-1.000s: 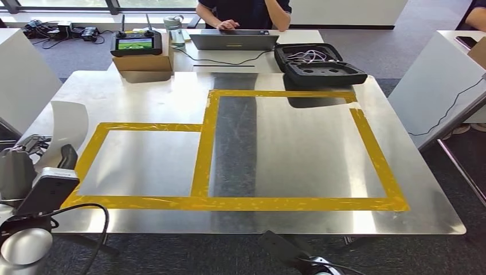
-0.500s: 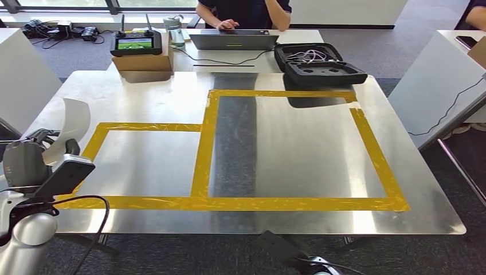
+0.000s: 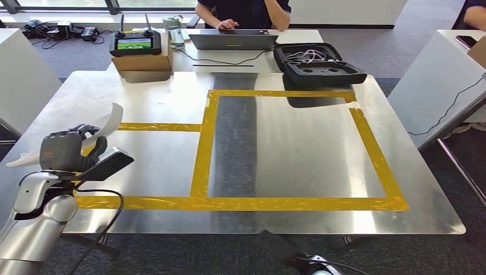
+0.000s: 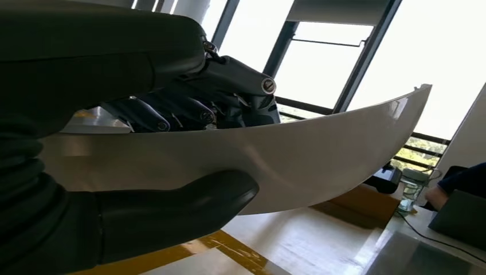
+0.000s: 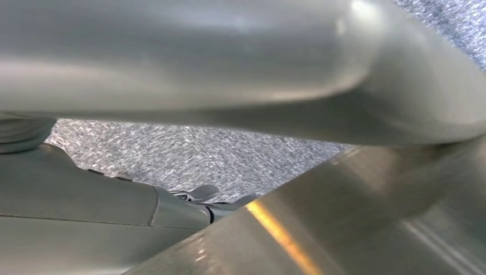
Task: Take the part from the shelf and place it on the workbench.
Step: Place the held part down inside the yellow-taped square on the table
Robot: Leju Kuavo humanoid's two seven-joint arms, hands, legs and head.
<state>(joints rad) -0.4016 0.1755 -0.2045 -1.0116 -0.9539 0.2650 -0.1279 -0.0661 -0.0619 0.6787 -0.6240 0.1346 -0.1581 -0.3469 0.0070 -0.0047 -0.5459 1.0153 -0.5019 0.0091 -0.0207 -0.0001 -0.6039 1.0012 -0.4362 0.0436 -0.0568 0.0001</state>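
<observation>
**Left hand holds the part over the counter's left edge**

The left hand grips the part, a curved white panel, with the thumb under it and the dark fingers over its top. The part is up off the counter, above the left end of the yellow tape outline, one tip pointing toward the counter's far side and the other out past its left edge. The right hand is a blurred grey shape near the counter's edge and grey carpet; I cannot tell whether its fingers are apart or together. Beyond the counter, a person sits at a laptop, with a controller on a box and an open black case alongside.
</observation>
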